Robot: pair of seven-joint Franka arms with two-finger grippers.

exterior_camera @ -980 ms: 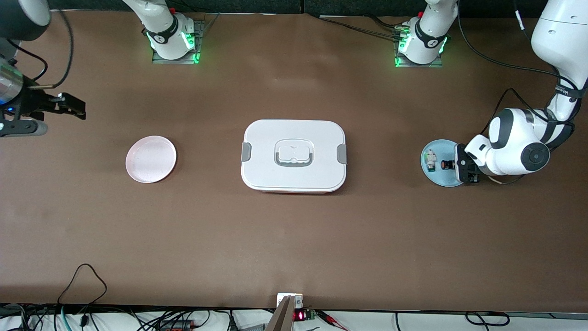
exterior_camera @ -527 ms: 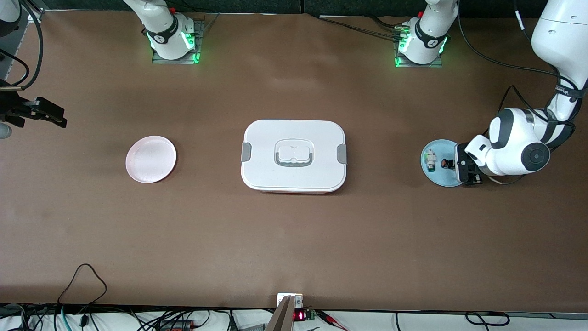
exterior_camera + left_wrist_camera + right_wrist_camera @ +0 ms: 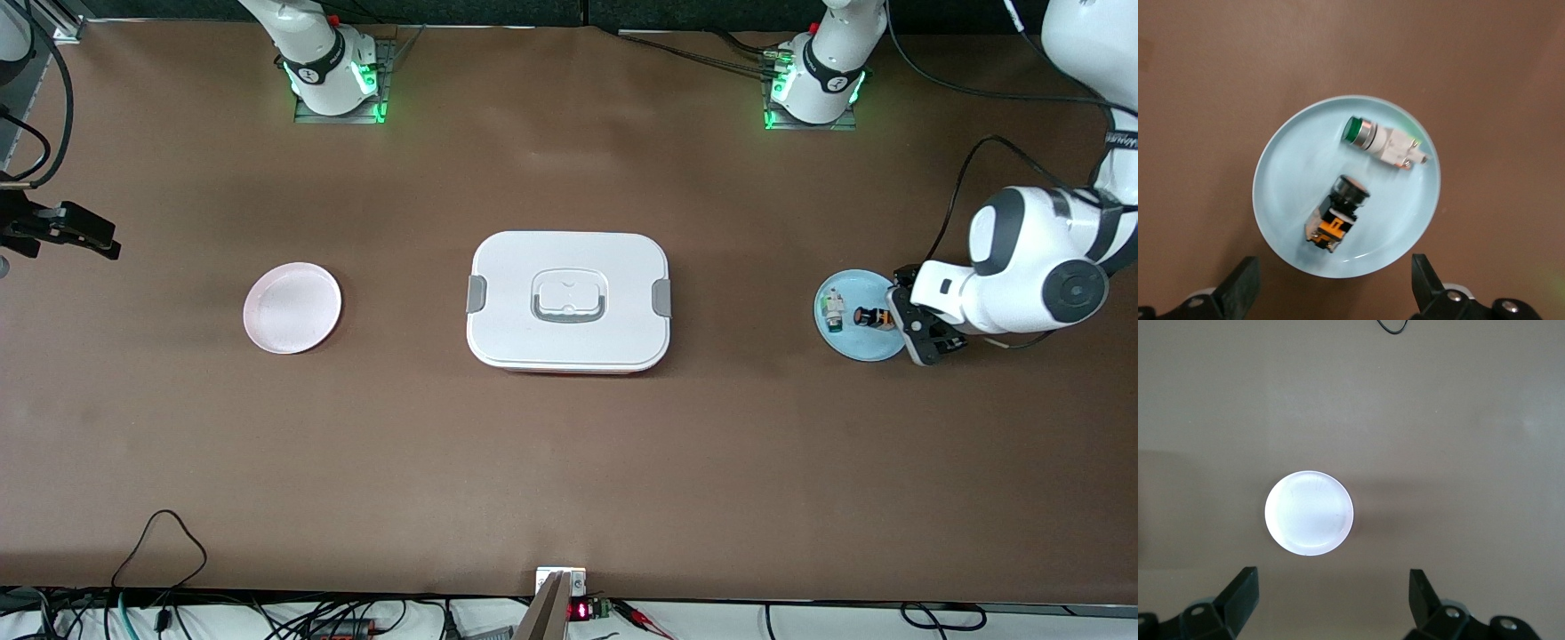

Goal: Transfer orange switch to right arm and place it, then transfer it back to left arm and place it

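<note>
The orange switch (image 3: 871, 316) (image 3: 1337, 215), black with orange markings, lies on its side on a light blue plate (image 3: 858, 345) (image 3: 1285, 180) toward the left arm's end of the table. My left gripper (image 3: 926, 329) (image 3: 1331, 293) hangs open over that plate's rim, apart from the switch, with nothing between its fingers. The white box (image 3: 569, 302) stands at the table's middle. My right gripper (image 3: 89, 233) (image 3: 1331, 600) is open and empty over the right arm's end of the table, looking down on a pale pink plate (image 3: 292, 308) (image 3: 1309, 513).
A white-and-green component (image 3: 833, 309) (image 3: 1385, 141) lies beside the switch on the blue plate. The pink plate holds nothing. Cables run along the table's edge nearest the front camera (image 3: 160, 533).
My left gripper has opened and drawn back from the switch, which stays on the blue plate. The right gripper has moved farther toward its end of the table.
</note>
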